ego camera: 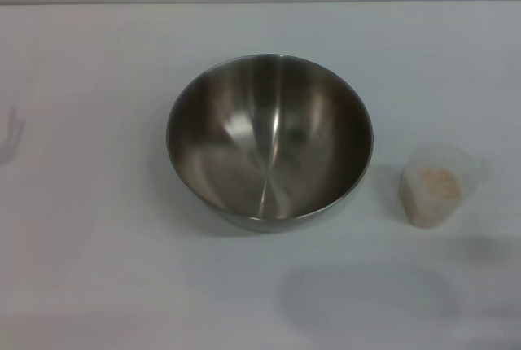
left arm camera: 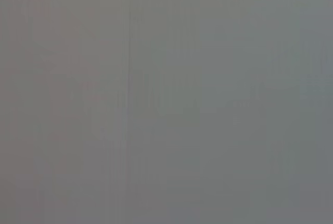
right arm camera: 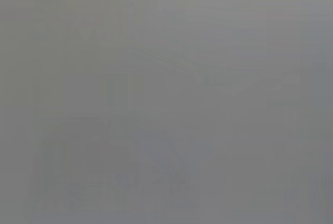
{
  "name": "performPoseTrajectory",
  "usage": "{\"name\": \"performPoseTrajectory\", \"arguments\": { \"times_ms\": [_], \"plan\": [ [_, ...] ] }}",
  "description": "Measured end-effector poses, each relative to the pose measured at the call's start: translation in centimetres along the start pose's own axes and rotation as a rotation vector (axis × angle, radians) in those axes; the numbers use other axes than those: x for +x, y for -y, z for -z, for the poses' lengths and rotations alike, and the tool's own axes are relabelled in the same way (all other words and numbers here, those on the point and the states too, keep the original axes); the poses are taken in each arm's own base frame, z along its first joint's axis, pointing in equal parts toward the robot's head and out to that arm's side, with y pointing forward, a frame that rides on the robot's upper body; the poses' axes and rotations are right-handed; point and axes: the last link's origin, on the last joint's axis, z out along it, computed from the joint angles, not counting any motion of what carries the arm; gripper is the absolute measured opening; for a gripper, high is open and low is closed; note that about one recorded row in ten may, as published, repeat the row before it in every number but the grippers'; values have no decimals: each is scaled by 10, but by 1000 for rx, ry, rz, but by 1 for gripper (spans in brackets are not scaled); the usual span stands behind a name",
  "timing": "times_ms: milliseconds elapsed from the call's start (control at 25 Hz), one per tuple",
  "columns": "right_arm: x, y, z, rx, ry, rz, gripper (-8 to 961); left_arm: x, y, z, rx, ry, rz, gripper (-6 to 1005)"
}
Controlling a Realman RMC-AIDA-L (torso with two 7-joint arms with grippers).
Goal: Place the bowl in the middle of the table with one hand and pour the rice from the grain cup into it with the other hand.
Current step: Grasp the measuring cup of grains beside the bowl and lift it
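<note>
White tabletop (ego camera: 89, 277) takes up the near part of the head view, bare apart from a few soft shadows. No arm and no end effector appears over it. Both wrist views give only a flat grey field, so neither the left nor the right end effector can be seen at all, and I cannot tell how far open either one is or whether it has hold of anything.

A little farther back, on the robot's right, the grain cup (ego camera: 434, 188) stands upright on the tabletop, clear plastic with a flared rim. The rice (ego camera: 440, 181) lies inside it as a pale beige mass. Nothing looks to have been poured; upright is the sensible way for it to wait, since any tilt would spill grains.

Farther still, and to the left of the cup, the bowl (ego camera: 269, 140) sits open side up near the middle of the tabletop, apart from the cup. Its brushed steel inside shows no rice. That central spot looks like the wanted place already — wide mouth up, close enough to the cup for a short carry and tip. My reading is that the pour is the part still to do.
</note>
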Motion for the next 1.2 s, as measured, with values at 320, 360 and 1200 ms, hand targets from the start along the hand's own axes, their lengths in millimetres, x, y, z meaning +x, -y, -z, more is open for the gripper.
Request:
{"name": "performPoseTrajectory", "arguments": {
  "times_ms": [320, 360, 1200],
  "plan": [
    [12, -6, 12, -18, -109, -19, 840, -3, -2, 2, -1, 16, 10, 829],
    [16, -7, 11, -22, -130, -21, 840, -3, -2, 2, -1, 16, 9, 829],
    [46, -29, -11, -156, -301, -27, 840, -1, -1, 2, 3, 4, 5, 829]
  ]
}}
